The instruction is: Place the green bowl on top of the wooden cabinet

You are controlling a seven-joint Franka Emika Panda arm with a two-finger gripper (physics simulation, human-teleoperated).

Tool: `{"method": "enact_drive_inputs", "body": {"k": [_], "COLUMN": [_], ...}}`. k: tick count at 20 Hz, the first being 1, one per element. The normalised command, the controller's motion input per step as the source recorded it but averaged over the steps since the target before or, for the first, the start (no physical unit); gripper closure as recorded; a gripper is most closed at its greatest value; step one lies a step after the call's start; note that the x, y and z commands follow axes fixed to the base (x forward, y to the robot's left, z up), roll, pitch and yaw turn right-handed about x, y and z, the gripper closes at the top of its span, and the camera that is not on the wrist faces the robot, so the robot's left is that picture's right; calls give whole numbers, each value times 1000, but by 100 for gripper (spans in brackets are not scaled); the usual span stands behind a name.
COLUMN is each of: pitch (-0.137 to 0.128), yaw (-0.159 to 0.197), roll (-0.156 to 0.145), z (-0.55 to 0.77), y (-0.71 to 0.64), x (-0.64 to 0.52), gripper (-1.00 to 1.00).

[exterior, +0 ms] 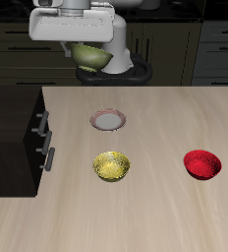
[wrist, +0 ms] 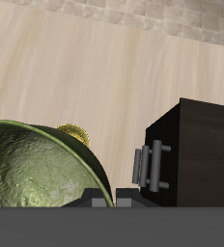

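Gripper [exterior: 90, 61] clamped on green bowl [exterior: 89, 56], high above table [exterior: 155, 138], wooden cabinet [exterior: 13, 138] apart

The wood-grain table [exterior: 155, 212] carries a plate [exterior: 107, 120], yellow bowl [exterior: 111, 166], red bowl [exterior: 201, 163] and dark cabinet [exterior: 13, 138].

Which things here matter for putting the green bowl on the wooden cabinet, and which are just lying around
For the job:
green bowl, held up off the table
gripper
wooden cabinet

Lying about on the table:
yellow bowl
red bowl
small plate
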Motion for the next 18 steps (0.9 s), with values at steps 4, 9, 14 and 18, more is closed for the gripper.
{"method": "enact_drive_inputs", "body": {"k": [4,9,14,18], "pitch": [7,6,-10,12], "yaw": [-12,24,15,2], "roll": [-27,-35,-4,-3], "z": [-54,-50,16,-2], "y": [-331,-200,-170,-184], "x": [79,89,26,61], "gripper": [100,100,100,100]}}
